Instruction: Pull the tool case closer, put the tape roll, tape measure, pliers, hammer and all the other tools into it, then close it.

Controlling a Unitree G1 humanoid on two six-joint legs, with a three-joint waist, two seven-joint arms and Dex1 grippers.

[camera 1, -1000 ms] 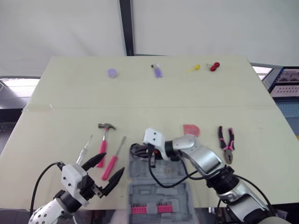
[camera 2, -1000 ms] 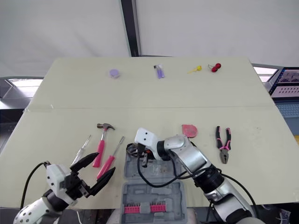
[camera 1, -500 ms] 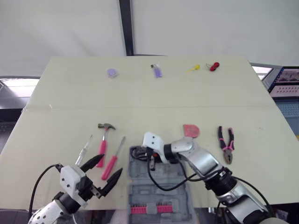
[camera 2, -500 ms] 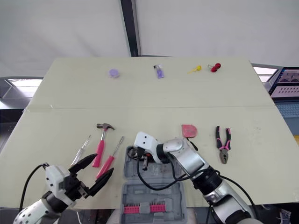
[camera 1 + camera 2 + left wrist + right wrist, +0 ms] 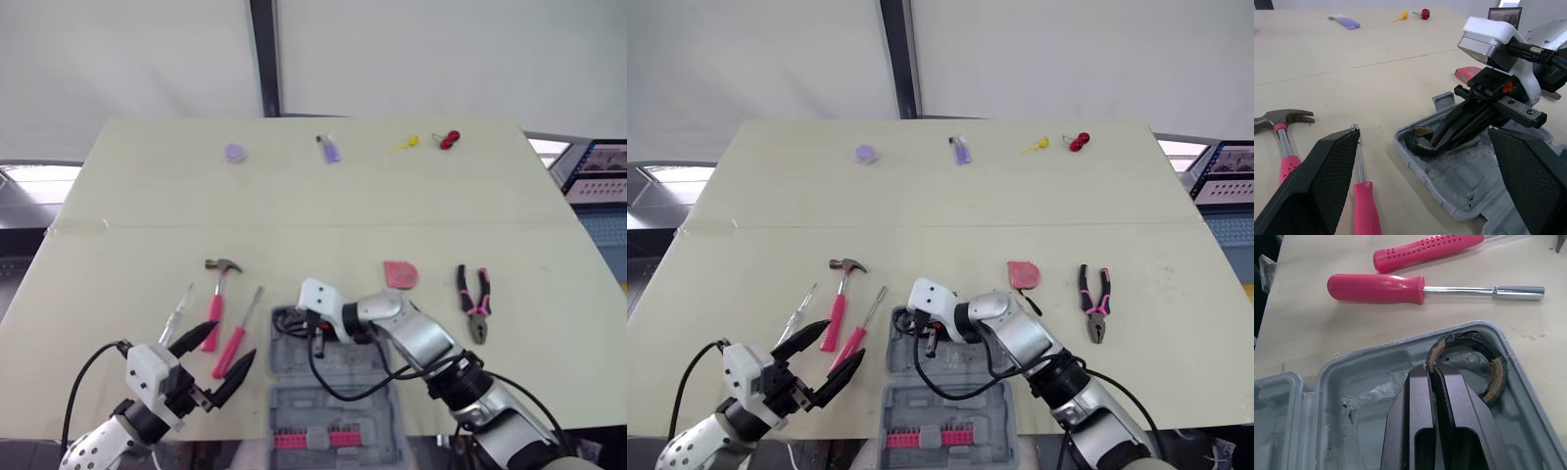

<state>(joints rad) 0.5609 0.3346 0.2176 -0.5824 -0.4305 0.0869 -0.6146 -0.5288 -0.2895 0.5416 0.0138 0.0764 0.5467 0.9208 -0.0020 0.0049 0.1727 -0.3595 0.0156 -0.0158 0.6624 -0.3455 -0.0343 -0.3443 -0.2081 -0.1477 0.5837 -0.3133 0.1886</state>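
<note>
Right gripper (image 5: 1434, 369) pinches the tape roll (image 5: 1496, 379) by its rim, fingers nearly together. The roll sits inside the open tool case (image 5: 1352, 382), at its 11 o'clock corner. Left gripper (image 5: 230, 345) is spread wide at the case's 9 o'clock, near the pink screwdriver (image 5: 1366, 210).

Silver-grey arms (image 5: 423, 340), white wrist housings (image 5: 320, 294), black cables (image 5: 1553, 55), textured black fingers (image 5: 1327, 181)

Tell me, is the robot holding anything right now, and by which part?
The right gripper pinches the tape roll by its rim, inside the open tool case. The left gripper is open and holds nothing.
</note>
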